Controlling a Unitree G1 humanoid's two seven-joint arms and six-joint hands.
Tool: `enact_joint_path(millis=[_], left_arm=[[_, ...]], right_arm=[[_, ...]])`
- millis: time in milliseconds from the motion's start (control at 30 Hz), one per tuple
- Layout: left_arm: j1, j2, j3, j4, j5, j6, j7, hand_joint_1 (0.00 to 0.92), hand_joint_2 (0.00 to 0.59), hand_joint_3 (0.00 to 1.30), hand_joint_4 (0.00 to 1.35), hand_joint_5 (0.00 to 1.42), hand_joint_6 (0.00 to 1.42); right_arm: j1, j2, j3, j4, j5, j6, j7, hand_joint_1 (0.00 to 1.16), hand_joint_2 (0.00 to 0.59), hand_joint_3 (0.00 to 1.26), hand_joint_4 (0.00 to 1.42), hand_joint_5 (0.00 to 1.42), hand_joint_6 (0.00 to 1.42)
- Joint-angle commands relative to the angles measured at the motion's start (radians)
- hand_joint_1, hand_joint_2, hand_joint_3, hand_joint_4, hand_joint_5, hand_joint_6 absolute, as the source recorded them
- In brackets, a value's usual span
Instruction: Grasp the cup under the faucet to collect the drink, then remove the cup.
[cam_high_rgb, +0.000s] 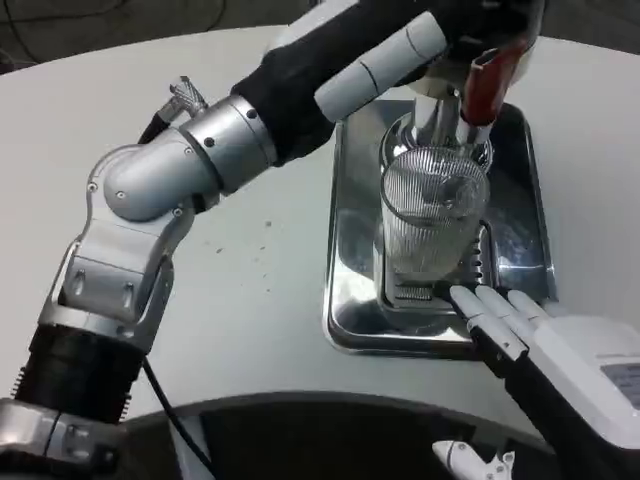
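Observation:
A clear ribbed cup (432, 215) stands upright on the drip grate (412, 292) of a steel tray (349, 230), right below the metal faucet (436, 115). Beside the faucet hangs a red lever (487, 82). My left arm crosses from the lower left to the top of the dispenser. There my left hand (395, 62) lies with white fingers by the lever; its grip is hidden. My right hand (535, 335) lies at the lower right, fingers straight and apart. Their tips reach the tray's front rim, just short of the cup's base, holding nothing.
The tray sits on a round white table (250, 270) whose front edge curves just below it. My left elbow and forearm (190, 165) hang over the table's left half. A black cable (175, 420) hangs off the left arm near the table edge.

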Motion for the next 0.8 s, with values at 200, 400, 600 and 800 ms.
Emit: enact_joint_path(millis=[200, 400, 600, 800], left_arm=[[-0.024, 0.002, -0.037, 0.028, 0.071, -0.035, -0.030, 0.000, 0.111, 0.20, 0.18, 0.29, 0.30], [-0.025, 0.004, -0.062, 0.035, 0.108, -0.074, -0.032, 0.000, 0.104, 0.17, 0.13, 0.23, 0.25], [-0.024, 0.013, -0.096, 0.038, 0.166, -0.127, -0.036, 0.000, 0.093, 0.14, 0.08, 0.18, 0.20], [-0.030, 0.021, -0.118, 0.047, 0.199, -0.151, -0.045, 0.000, 0.092, 0.13, 0.08, 0.16, 0.18]], right_arm=[[0.033, 0.025, -0.026, -0.014, 0.020, -0.048, 0.018, 0.33, 0.407, 0.02, 0.00, 0.00, 0.00], [0.038, 0.040, -0.039, -0.014, 0.023, -0.063, 0.027, 0.33, 0.407, 0.02, 0.00, 0.00, 0.00], [0.046, 0.059, -0.047, -0.014, 0.025, -0.070, 0.036, 0.33, 0.407, 0.03, 0.00, 0.00, 0.00], [0.046, 0.065, -0.053, -0.014, 0.027, -0.071, 0.040, 0.33, 0.407, 0.03, 0.00, 0.00, 0.00]])
